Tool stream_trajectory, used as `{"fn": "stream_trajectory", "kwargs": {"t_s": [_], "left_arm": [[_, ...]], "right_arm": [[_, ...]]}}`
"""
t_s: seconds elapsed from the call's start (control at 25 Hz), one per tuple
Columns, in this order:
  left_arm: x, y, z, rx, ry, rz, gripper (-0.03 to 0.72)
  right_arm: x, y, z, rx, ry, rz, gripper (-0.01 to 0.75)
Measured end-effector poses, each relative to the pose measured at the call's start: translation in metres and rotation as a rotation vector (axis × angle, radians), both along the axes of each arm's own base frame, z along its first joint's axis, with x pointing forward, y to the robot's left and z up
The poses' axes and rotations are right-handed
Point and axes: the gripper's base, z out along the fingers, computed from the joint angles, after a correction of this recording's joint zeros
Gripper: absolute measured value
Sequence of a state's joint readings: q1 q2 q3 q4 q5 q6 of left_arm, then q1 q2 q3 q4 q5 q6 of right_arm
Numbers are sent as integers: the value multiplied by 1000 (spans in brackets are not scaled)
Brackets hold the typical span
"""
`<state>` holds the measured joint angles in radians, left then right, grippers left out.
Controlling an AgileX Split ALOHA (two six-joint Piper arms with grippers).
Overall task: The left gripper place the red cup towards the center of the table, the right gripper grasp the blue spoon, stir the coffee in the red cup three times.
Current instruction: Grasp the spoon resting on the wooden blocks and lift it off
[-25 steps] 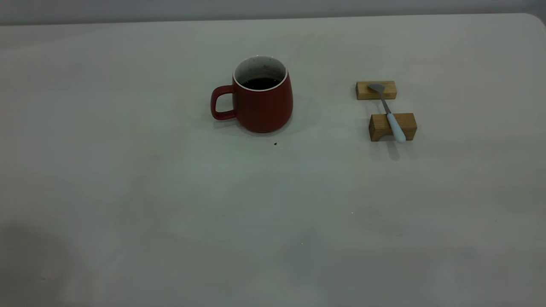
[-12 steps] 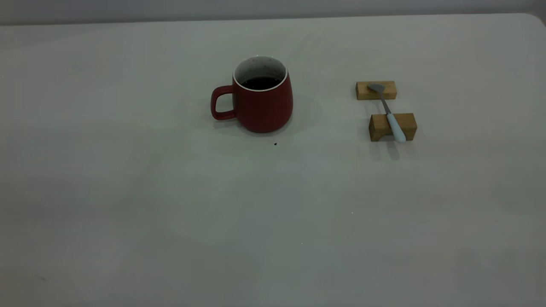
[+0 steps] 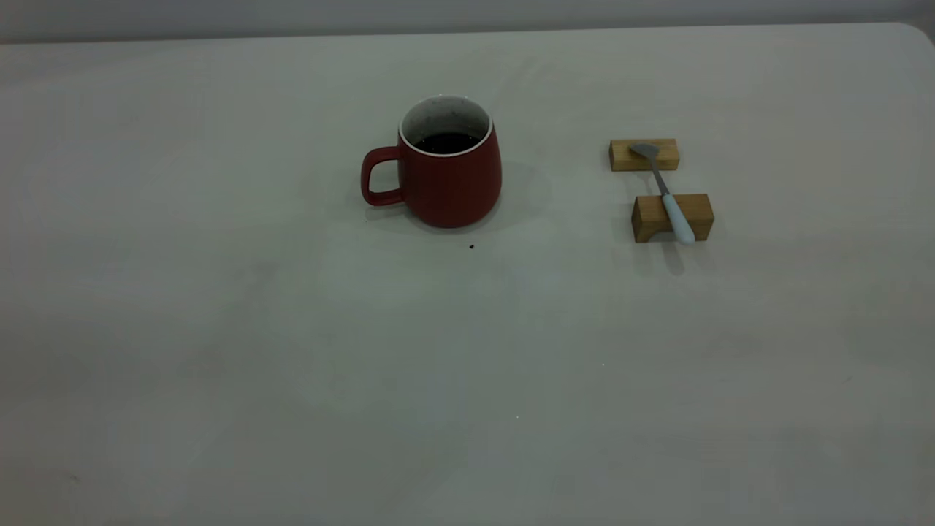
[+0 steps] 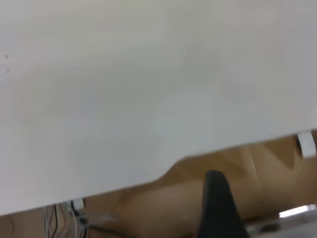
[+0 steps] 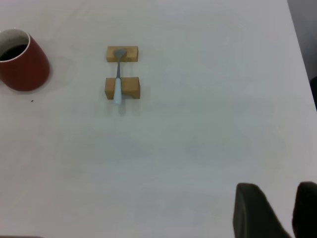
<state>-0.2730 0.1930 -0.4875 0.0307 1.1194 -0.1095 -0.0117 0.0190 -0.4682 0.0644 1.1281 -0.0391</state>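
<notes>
A red cup of dark coffee stands upright just above the middle of the exterior frame, its loop handle turned toward frame left, on a plain off-white table. To its right, in the upper right of the frame and well apart from it, the blue spoon lies bridged across two wooden blocks: its grey bowl rests on the farther block, its pale blue handle on the nearer one and pokes past it. That perch lifts the stem clear of the tabletop, apparently so fingers can close around it from above. A small dark speck sits on the table just below the cup.

Neither arm appears in the exterior view. The right wrist view looks down on cup, blocks and spoon from far off, in its upper left; the right gripper shows only as two dark fingertips at the lower right edge, a narrow gap between them, with nothing held. The left wrist view shows bare tabletop, the table's edge and a wood-toned floor beyond; a single dark finger of the left gripper rises at the lower edge, and how far it is open cannot be told, though nothing is seen in its grasp.

The cup looks not yet centred. The spoon is untouched, so the stirring appears not yet begun.
</notes>
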Motion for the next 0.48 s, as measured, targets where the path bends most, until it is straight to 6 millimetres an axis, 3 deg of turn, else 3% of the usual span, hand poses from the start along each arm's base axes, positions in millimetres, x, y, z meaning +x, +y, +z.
{"fn": "stream_trajectory", "kwargs": {"t_s": [0.48], "left_arm": [[-30,4,-2,-25,-191,278,551]], "right_arm": [[0,3,0,31,0,18,237]]}}
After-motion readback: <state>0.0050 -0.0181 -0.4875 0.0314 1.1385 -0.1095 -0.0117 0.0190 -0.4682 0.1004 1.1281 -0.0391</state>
